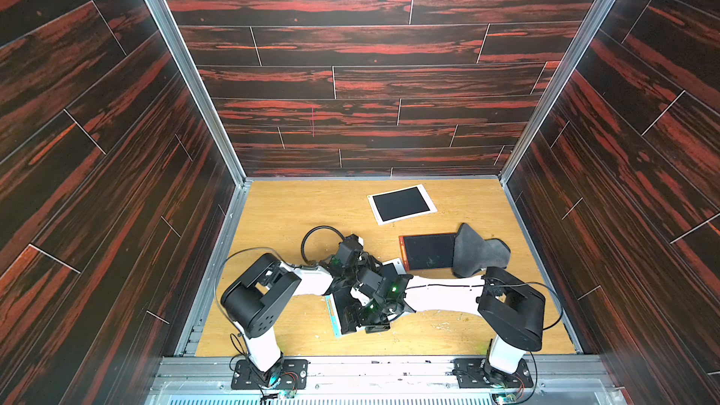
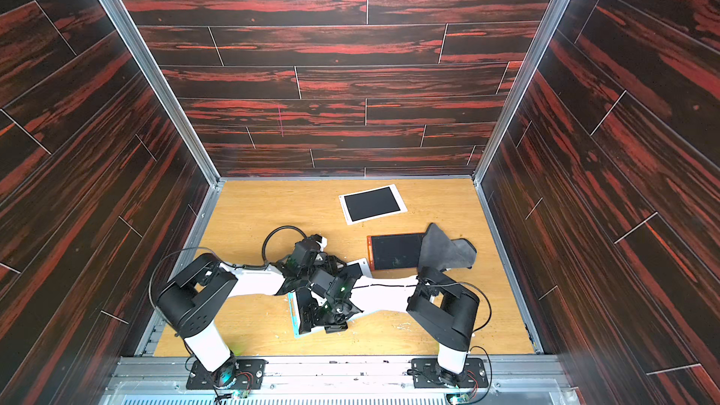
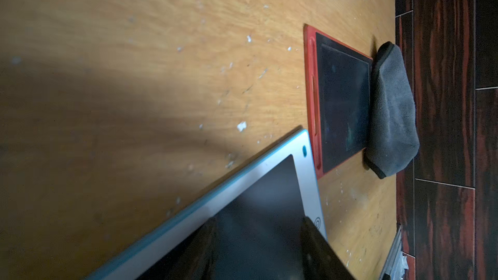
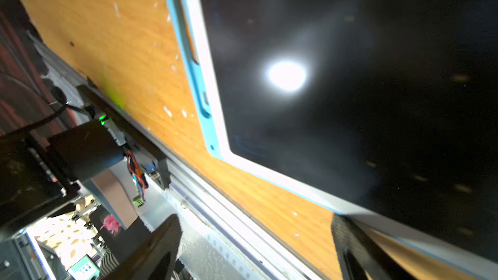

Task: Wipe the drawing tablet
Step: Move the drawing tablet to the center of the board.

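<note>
A wooden table is enclosed by dark red-and-black plank-pattern walls.

Reference item: the red tablet, which lies flat on the table.

1. Cloth: grey and bunched. It overlaps the red tablet's edge on the robot's right, and the rest of it lies on the table beyond that edge.
2. White tablet: lies flat, apart from the red tablet on its far side, toward the back wall.
3. Blue-edged tablet: lies flat with its dark screen up, on the red tablet's near left side. One corner is just beside the red tablet's frame; whether they touch cannot be determined.
4. Left gripper: positioned over the blue-edged tablet's screen and pointing toward the red tablet. The jaws stand apart with nothing between them.
5. Right gripper: at the blue-edged tablet's near edge, toward the robot's base. The jaws are spread wide and hold nothing; one finger is beside that edge.

In both top views the two wrists crowd together over the blue-edged tablet.
</note>
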Available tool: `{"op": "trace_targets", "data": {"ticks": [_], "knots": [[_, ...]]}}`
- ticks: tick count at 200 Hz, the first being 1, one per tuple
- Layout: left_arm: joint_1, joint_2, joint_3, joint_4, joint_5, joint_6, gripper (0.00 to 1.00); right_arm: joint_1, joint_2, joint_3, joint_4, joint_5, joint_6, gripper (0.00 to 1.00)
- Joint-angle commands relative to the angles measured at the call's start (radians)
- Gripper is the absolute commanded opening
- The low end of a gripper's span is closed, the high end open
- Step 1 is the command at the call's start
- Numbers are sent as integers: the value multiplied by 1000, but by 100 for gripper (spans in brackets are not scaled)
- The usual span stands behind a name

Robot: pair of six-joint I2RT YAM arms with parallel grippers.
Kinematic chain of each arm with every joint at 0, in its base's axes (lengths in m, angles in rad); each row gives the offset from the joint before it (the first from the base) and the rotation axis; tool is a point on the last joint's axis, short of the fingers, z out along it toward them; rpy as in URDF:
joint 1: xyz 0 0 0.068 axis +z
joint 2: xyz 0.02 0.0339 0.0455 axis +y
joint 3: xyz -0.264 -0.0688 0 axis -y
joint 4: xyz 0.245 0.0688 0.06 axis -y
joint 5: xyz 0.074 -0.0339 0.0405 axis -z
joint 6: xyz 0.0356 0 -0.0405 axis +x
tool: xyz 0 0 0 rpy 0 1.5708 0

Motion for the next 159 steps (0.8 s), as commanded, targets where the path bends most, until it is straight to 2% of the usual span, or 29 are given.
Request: {"op": "trace_targets", "data": {"ticks": [1, 32, 47, 62, 77, 93, 104, 130, 159], "knots": [[-7, 13, 22, -231, 11, 61, 52, -13, -41, 42, -4, 148, -133, 90], [66, -113, 110, -457, -35, 174, 55, -25, -207, 113, -211, 216, -191, 92], [119, -169, 143, -540, -43, 215, 55, -84, -287, 154, -324, 256, -209, 93], [171, -216, 170, -603, -36, 244, 55, -208, -351, 179, -413, 263, -222, 93], [206, -254, 182, -642, -7, 276, 55, -392, -387, 193, -465, 238, -239, 93], [219, -273, 187, -690, 17, 311, 55, -593, -369, 208, -483, 150, -262, 93], [222, -282, 183, -725, 26, 330, 55, -673, -321, 241, -516, 141, -285, 93], [236, -330, 119, -725, 46, 326, 55, -701, -211, 286, -567, 222, -329, 92], [255, -380, 84, -718, 40, 323, 55, -703, -163, 217, -575, 333, -329, 92]]}}
